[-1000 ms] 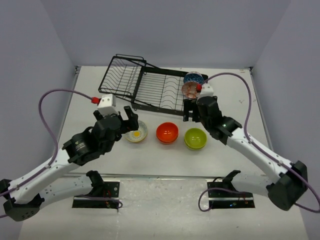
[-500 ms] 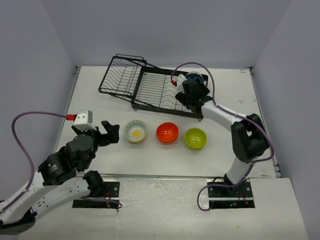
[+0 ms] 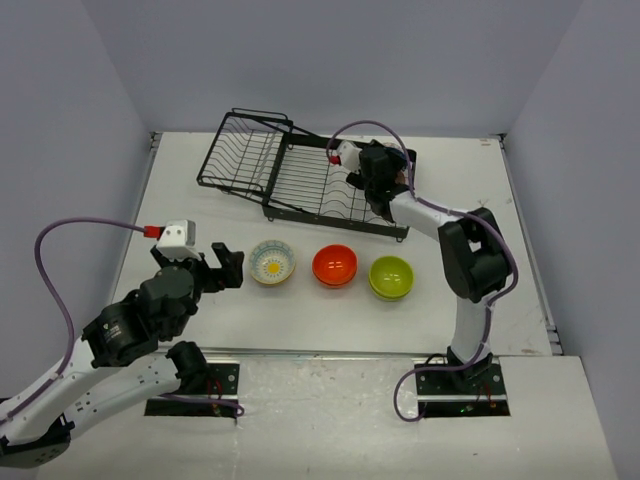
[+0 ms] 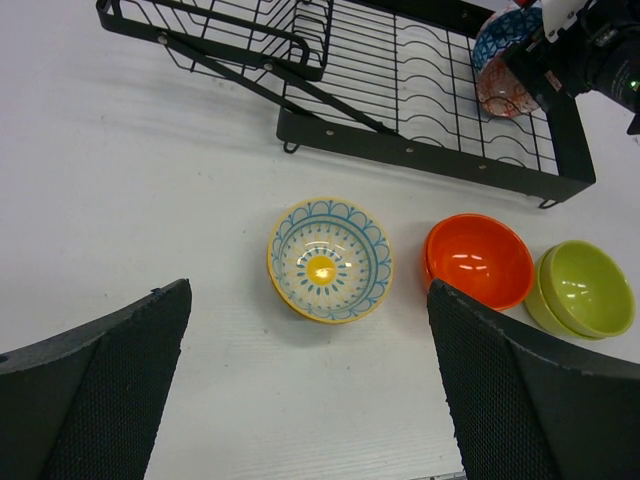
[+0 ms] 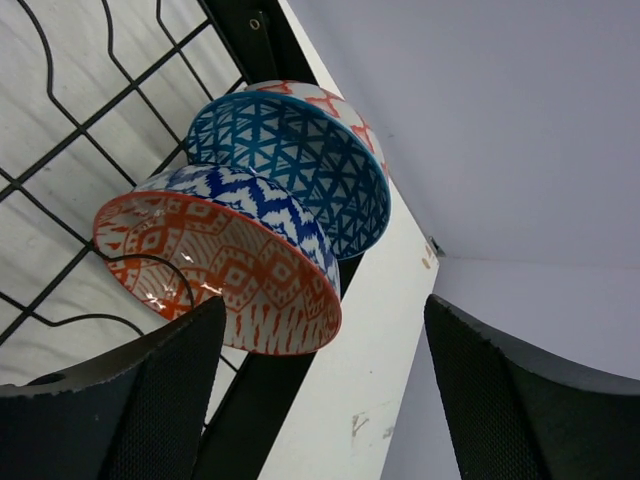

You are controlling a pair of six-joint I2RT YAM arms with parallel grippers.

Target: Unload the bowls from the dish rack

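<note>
The black wire dish rack (image 3: 300, 172) lies at the back of the table. Two bowls stand on edge at its right end: a pinkish-orange patterned bowl (image 5: 220, 268) and a blue patterned bowl (image 5: 300, 165) behind it; my right arm mostly hides them in the top view. My right gripper (image 3: 378, 180) is open just beside them, touching neither (image 5: 325, 400). On the table stand the cream floral bowl (image 3: 272, 262), the orange-red bowl (image 3: 334, 264) and the lime green bowl (image 3: 390, 276). My left gripper (image 3: 220, 268) is open and empty, left of the cream bowl (image 4: 330, 260).
The rack's tilted section (image 3: 243, 145) is at the back left. The left wrist view shows the rack (image 4: 420, 90), the orange-red bowl (image 4: 480, 260), the green bowl (image 4: 585, 288) and my right arm (image 4: 590, 50). The table's back edge (image 5: 400, 300) runs beside the rack.
My right arm swung from near the green bowl up over the rack's right end, beside the two bowls. My left arm pulled back left, away from the cream bowl.
</note>
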